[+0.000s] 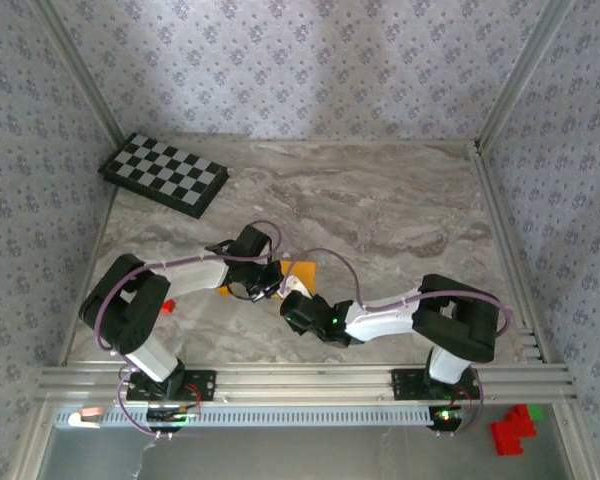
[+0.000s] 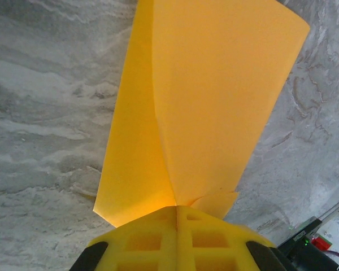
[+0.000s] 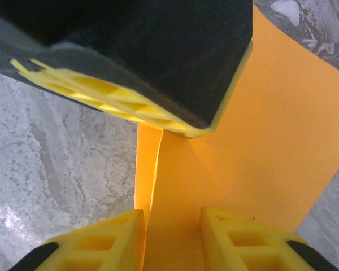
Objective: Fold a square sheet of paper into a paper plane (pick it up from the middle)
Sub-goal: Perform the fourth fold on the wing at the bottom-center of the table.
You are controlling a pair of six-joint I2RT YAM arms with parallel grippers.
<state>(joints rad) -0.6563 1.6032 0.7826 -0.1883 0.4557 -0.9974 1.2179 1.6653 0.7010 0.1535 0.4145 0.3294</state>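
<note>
The square sheet of paper (image 2: 214, 96) is orange-yellow, folded along a lengthwise crease, and held off the marble table. My left gripper (image 2: 177, 209) is shut on its near edge, the yellow fingers pressed together on the crease. In the right wrist view the paper (image 3: 271, 141) runs down between my right gripper's (image 3: 172, 213) yellow fingers, which stand apart around it, open. The left gripper's black body (image 3: 158, 51) hangs just above. From the top, both grippers meet at the table's middle, left gripper (image 1: 263, 285) and right gripper (image 1: 292, 297), with the paper (image 1: 302, 270) peeking out between them.
A black-and-white checkered board (image 1: 165, 173) lies at the back left. A small red-orange block (image 1: 167, 306) sits beside the left arm. Red blocks (image 1: 510, 430) lie off the table at the front right. Patterned walls enclose the marble table (image 1: 380, 200).
</note>
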